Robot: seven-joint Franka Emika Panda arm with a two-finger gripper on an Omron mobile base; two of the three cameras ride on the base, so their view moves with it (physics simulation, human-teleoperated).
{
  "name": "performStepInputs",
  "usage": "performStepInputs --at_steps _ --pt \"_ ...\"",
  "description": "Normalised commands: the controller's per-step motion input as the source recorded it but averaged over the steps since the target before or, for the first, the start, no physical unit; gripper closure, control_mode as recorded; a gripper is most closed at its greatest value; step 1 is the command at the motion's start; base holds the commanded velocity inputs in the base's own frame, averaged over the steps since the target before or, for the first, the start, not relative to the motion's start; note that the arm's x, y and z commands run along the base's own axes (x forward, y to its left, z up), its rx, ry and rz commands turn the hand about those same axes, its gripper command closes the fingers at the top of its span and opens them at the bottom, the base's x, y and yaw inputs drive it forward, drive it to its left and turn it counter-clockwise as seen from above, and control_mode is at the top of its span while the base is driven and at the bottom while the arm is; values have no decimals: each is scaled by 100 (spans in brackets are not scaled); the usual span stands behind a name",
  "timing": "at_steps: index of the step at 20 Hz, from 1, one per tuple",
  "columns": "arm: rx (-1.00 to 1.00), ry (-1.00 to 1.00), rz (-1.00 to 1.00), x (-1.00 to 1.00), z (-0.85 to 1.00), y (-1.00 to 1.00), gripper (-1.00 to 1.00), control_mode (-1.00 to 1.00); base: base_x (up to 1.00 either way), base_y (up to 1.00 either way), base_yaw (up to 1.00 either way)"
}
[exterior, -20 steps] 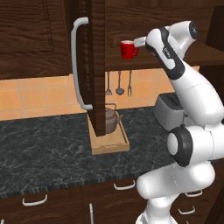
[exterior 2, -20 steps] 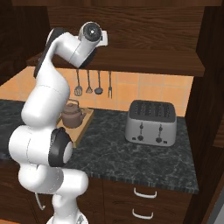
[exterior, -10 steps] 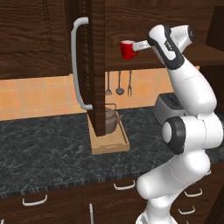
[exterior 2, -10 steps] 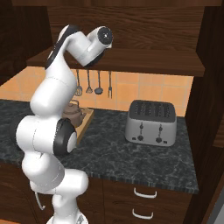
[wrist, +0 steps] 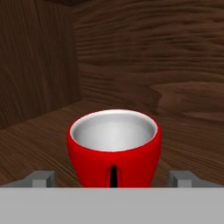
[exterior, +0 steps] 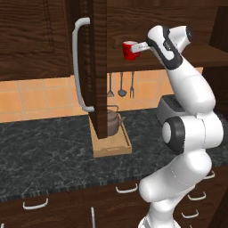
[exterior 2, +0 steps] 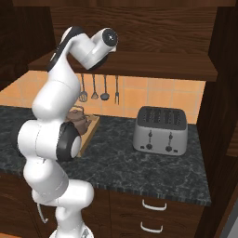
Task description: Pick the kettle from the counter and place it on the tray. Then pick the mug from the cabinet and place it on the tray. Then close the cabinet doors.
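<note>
The red mug (wrist: 113,146) with its white inside stands upright on the cabinet shelf (wrist: 39,135), handle turned toward the hand. My gripper (wrist: 113,178) is open, one fingertip on each side of the mug's base, touching nothing that I can see. From the left base view the mug (exterior: 130,50) sits at the shelf's edge with the gripper (exterior: 141,45) right beside it. The brownish kettle (exterior: 111,123) rests on the wooden tray (exterior: 112,147) on the counter (exterior: 44,156); kettle (exterior 2: 79,122) and tray (exterior 2: 91,131) also appear behind the arm.
An open cabinet door (exterior: 97,67) with a long silver handle (exterior: 78,67) hangs in front of the tray. A silver toaster (exterior 2: 160,130) stands on the counter to the right. Utensils (exterior 2: 98,88) hang on the tiled wall. Drawers lie under the counter.
The arm has reached further toward the cabinet, bringing the hand closer to the mug. The jaws stayed open; mug, kettle and tray have not moved.
</note>
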Motion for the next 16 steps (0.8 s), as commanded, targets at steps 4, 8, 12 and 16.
performStepInputs --at_steps 4,8,12,16 --pt "0 0 0 0 -4 0 100 -100 0 0 0" --pt "0 0 0 0 -2 0 100 -100 0 0 0" --pt "0 0 0 0 -1 0 100 -100 0 0 0" --pt "0 0 0 0 0 0 100 -100 0 0 0"
